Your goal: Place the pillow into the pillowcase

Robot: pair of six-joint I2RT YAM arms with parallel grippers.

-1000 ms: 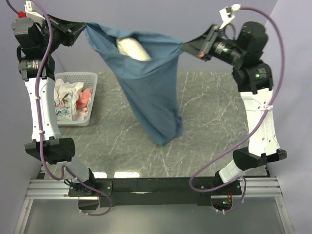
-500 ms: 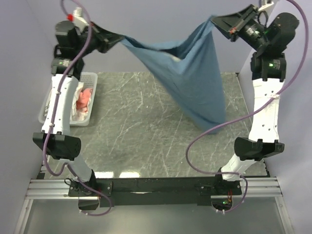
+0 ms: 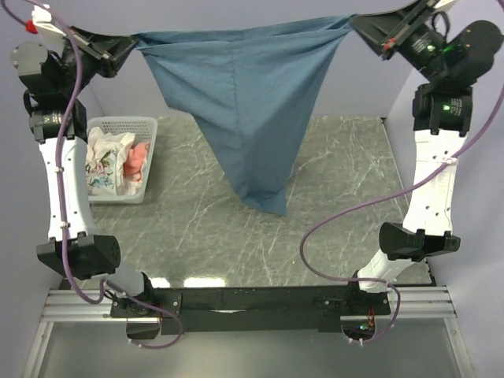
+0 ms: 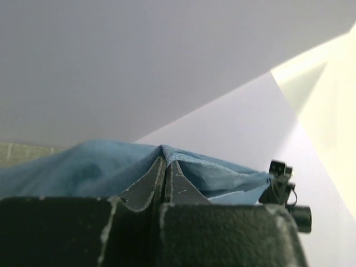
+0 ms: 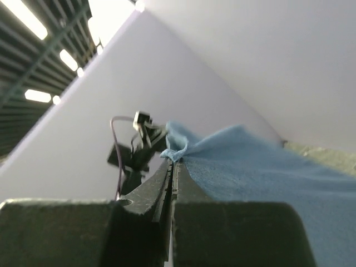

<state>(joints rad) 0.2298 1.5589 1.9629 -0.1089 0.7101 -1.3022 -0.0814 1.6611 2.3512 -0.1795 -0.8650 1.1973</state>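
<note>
The dusty-blue pillowcase hangs in the air, stretched taut between both grippers, its lower end tapering to a point just above the table. My left gripper is shut on its top left corner. My right gripper is shut on its top right corner. In the left wrist view the shut gripper pinches the blue cloth. In the right wrist view the shut gripper pinches the blue hem. No pillow shows; the cloth hangs thin and flat.
A clear plastic basket with white printed cloth and pink fabric stands at the table's left. The grey marble table top lies below the hanging case. White walls close in on both sides.
The arms moved apart and pulled the case's top edge taut and straight. The pale patch seen at the opening one second ago no longer shows.
</note>
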